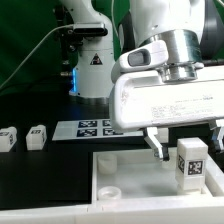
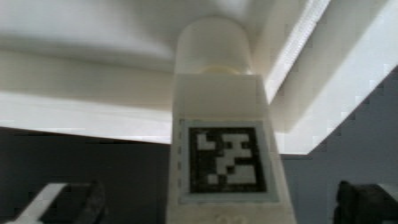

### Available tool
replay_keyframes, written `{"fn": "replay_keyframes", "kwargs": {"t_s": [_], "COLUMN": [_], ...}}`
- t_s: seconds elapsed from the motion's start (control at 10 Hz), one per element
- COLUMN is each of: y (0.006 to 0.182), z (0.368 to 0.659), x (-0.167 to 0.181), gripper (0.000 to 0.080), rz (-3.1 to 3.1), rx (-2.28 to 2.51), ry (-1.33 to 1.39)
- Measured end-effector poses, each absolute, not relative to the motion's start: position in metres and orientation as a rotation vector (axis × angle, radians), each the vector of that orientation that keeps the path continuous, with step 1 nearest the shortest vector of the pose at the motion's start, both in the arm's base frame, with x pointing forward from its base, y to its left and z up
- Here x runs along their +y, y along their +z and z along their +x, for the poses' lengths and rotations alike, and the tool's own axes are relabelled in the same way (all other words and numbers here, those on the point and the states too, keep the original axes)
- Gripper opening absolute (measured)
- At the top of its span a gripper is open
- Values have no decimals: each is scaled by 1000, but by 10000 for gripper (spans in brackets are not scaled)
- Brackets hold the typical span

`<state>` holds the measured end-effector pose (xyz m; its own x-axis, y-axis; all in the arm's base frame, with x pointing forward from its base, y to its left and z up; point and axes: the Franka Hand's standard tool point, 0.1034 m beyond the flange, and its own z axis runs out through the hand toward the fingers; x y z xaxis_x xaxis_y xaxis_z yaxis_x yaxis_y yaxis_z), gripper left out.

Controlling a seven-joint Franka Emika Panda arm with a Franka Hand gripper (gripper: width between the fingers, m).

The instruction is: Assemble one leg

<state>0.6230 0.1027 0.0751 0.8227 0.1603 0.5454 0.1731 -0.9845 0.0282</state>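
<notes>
Gripper (image 1: 188, 150) with jaws spread apart, straddling an upright leg (image 1: 191, 160) without clamping it, leg standing on the white square top (image 1: 130, 172) at the exterior view's right, two more legs (image 1: 22, 138) lying on the black counter (image 1: 30, 110) far left

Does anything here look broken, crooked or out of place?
Nothing stands out. The small white plastic leg with a black-and-white tag stands upright at the big white tray-like top, between the open gripper. Two more white legs sit on the black table.
</notes>
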Motion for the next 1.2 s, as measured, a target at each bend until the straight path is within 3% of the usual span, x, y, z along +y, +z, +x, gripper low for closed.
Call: {"fn": "replay_keyframes", "kwargs": {"t_s": [0.2, 0.3, 0.6, 0.9, 1.2], "y": [75, 84, 98, 94, 93], "z": [621, 621, 617, 613, 617], "x": [106, 109, 119, 115, 115], "gripper": [649, 649, 649, 649, 649], "rz": [-2995, -2999, -3081, -3078, -3078], "rx": [-270, -255, -254, -275, -277], "ry": [-799, -773, -168, 277, 322]}}
